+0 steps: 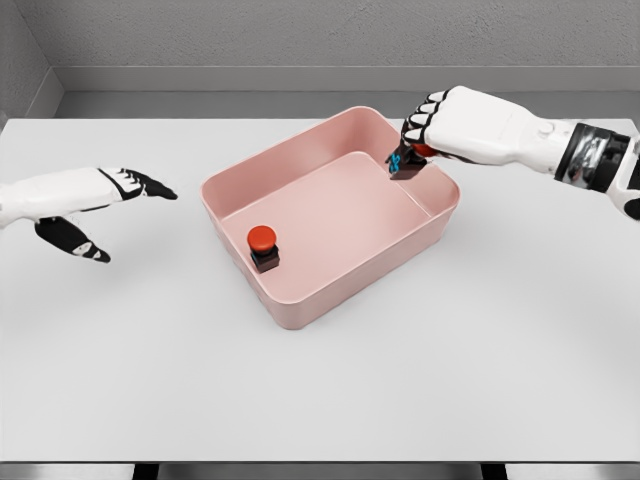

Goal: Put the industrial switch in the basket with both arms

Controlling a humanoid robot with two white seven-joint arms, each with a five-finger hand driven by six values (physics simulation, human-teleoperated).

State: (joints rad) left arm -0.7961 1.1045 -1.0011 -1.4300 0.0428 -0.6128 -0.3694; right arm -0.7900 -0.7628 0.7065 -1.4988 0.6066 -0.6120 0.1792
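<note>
Holding a small dark switch (pixel 405 165) w/ blue bits and a red part, my right hand (pixel 455 125) sits over the pink basket's (pixel 300 310) far right rim, fingers (pixel 420 125) curled tight on it. Most of that switch is hidden under the hand, so I can't make out its shape. Another switch (pixel 263 247), red round button on a dark base, stands upright inside the basket by the near left wall. Left hand (pixel 95 195) hovers over the white worktop (pixel 450 380), well left of the basket, fingers apart, holding nothing; arm cut off at frame edge.
</note>
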